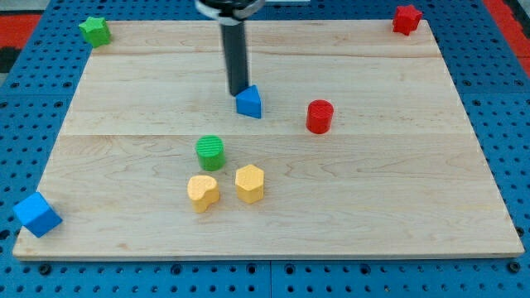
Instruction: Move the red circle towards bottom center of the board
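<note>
Board (397,207) of pale wood carries my tip (238,92), a bare rod with no jaws, seemingly touching the blue triangular block (249,102), while the red circle (319,117) stands apart at the view's right.

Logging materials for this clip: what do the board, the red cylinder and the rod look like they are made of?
The board looks like pale unfinished wood: grain lines and plank seams show. The red cylinder has an even, matte red coat; painted wood or plastic, I cannot tell which. The rod looks like dark matte plastic or metal; my tip sits just above-left of the blue block.
</note>
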You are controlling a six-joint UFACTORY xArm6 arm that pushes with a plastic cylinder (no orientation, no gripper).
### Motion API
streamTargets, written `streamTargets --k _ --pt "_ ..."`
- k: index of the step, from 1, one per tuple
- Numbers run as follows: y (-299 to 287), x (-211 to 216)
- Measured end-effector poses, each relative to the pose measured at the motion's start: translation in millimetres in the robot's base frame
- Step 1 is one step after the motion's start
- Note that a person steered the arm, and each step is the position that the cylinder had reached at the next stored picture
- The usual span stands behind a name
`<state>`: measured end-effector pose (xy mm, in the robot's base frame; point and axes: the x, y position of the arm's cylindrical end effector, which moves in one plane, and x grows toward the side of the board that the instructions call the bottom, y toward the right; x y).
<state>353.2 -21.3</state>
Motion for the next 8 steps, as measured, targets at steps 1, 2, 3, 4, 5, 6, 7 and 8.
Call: streamTargets --k 1,2,3,4,5,6,7,8 --pt "54 -4" --pt "73 2" --pt "57 14" --pt "48 21" --pt "85 22" --pt "106 31" --pt "106 50" --pt "106 56"
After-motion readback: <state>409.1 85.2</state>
